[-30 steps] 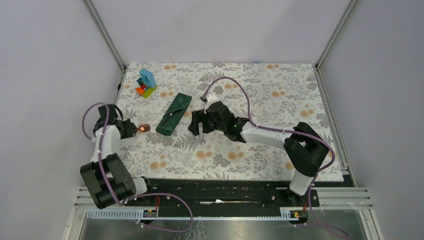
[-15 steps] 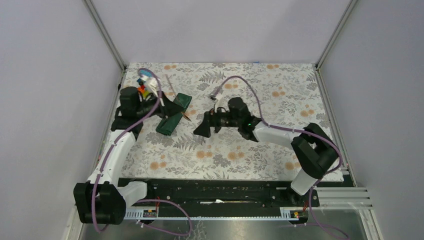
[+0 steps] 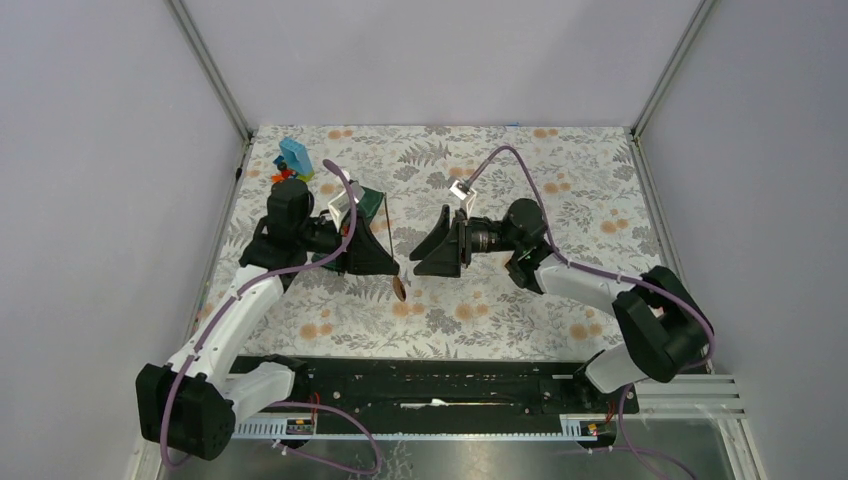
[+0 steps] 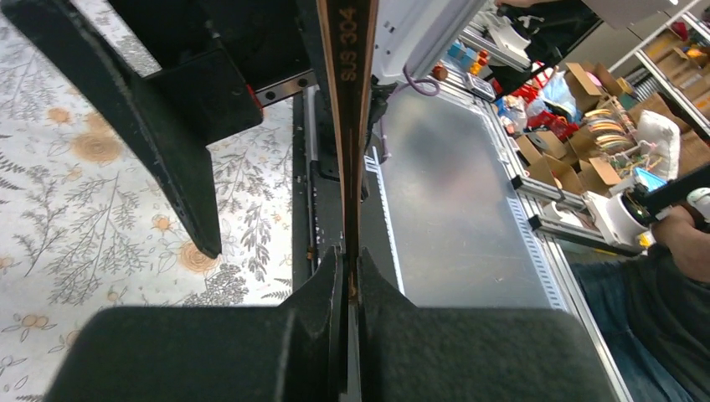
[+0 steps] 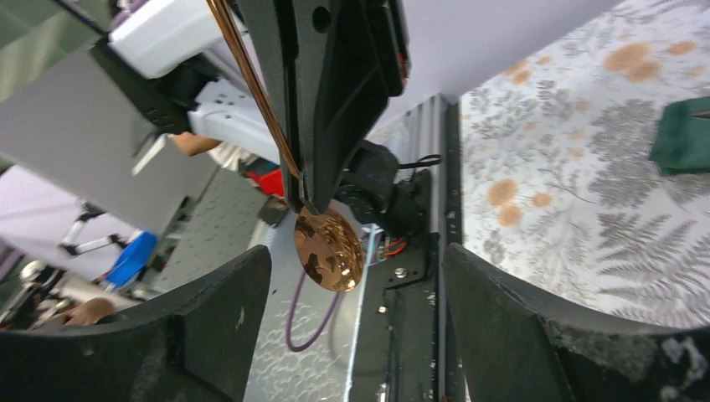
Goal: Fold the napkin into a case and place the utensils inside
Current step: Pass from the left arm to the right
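Observation:
My left gripper (image 3: 385, 262) is shut on a copper-tinted spoon (image 3: 399, 288) and holds it above the table, bowl down toward the near edge. In the left wrist view the fingers (image 4: 326, 293) pinch the spoon's handle (image 4: 347, 126). My right gripper (image 3: 425, 240) is open and empty, facing the left gripper from the right. In the right wrist view the spoon bowl (image 5: 328, 249) hangs between its spread fingers (image 5: 234, 318), a little beyond them. The dark green napkin case (image 3: 368, 196) lies behind the left gripper, mostly hidden; a corner shows in the right wrist view (image 5: 682, 134).
A colourful toy block stack (image 3: 293, 165) stands at the far left corner of the floral table covering (image 3: 560, 180). The black rail (image 3: 450, 375) runs along the near edge. Grey walls close in the left, right and far sides.
My left arm swung from the left edge to the middle, carrying the spoon. My right gripper drew back to the right and turned its open jaws toward the spoon.

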Controlling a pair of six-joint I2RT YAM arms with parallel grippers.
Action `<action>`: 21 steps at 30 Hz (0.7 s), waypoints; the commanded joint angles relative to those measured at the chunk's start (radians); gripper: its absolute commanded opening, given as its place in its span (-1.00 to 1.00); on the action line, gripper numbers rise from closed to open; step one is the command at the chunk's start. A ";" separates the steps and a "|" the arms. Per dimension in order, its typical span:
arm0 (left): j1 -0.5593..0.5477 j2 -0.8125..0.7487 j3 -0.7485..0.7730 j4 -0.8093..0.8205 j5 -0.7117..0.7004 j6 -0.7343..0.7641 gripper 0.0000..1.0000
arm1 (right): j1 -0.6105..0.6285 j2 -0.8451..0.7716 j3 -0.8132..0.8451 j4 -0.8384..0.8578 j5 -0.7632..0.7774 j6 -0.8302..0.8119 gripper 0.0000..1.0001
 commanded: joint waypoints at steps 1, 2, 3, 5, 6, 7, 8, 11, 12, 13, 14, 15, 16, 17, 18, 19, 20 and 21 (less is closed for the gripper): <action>-0.020 -0.027 0.025 0.055 0.095 0.044 -1.00 | 0.012 0.121 0.008 0.440 -0.135 0.331 0.56; -0.024 -0.032 0.029 0.056 0.091 0.046 -1.00 | 0.015 0.157 0.015 0.528 -0.140 0.403 0.51; -0.029 -0.036 0.032 0.056 0.079 0.046 -1.00 | 0.021 0.196 0.025 0.613 -0.144 0.503 0.43; -0.033 -0.038 0.036 0.056 0.067 0.045 -1.00 | 0.047 0.248 0.055 0.696 -0.155 0.561 0.32; -0.034 -0.039 0.037 0.056 0.062 0.047 -1.00 | 0.065 0.257 0.059 0.687 -0.154 0.550 0.29; -0.035 -0.039 0.038 0.056 0.058 0.049 -1.00 | 0.076 0.257 0.053 0.677 -0.140 0.532 0.30; -0.035 -0.040 0.038 0.056 0.055 0.051 -1.00 | 0.082 0.255 0.043 0.690 -0.125 0.527 0.32; -0.035 -0.030 0.040 0.056 0.055 0.053 -1.00 | 0.096 0.252 0.054 0.647 -0.119 0.499 0.25; -0.036 -0.025 0.041 0.056 0.055 0.053 -1.00 | 0.099 0.250 0.056 0.631 -0.118 0.490 0.20; -0.037 -0.022 0.042 0.056 0.056 0.054 -1.00 | 0.102 0.252 0.058 0.627 -0.118 0.492 0.14; -0.038 -0.018 0.042 0.055 0.055 0.056 -1.00 | 0.105 0.256 0.061 0.630 -0.120 0.497 0.08; -0.038 -0.016 0.044 0.055 0.054 0.059 -1.00 | 0.111 0.260 0.064 0.637 -0.123 0.503 0.03; -0.038 -0.014 0.046 0.056 0.051 0.061 -1.00 | 0.123 0.263 0.066 0.640 -0.126 0.504 0.00; -0.038 -0.012 0.047 0.056 0.047 0.065 -1.00 | 0.133 0.265 0.068 0.637 -0.123 0.503 -0.04; -0.038 -0.010 0.049 0.056 0.045 0.069 -1.00 | 0.143 0.267 0.068 0.637 -0.119 0.502 -0.09; -0.038 -0.008 0.051 0.056 0.043 0.071 -1.00 | 0.150 0.270 0.068 0.637 -0.114 0.501 -0.13; -0.038 -0.006 0.054 0.056 0.041 0.073 -1.00 | 0.155 0.271 0.062 0.639 -0.107 0.499 -0.15; -0.038 -0.004 0.055 0.057 0.040 0.076 -1.00 | 0.157 0.271 0.056 0.640 -0.099 0.497 -0.18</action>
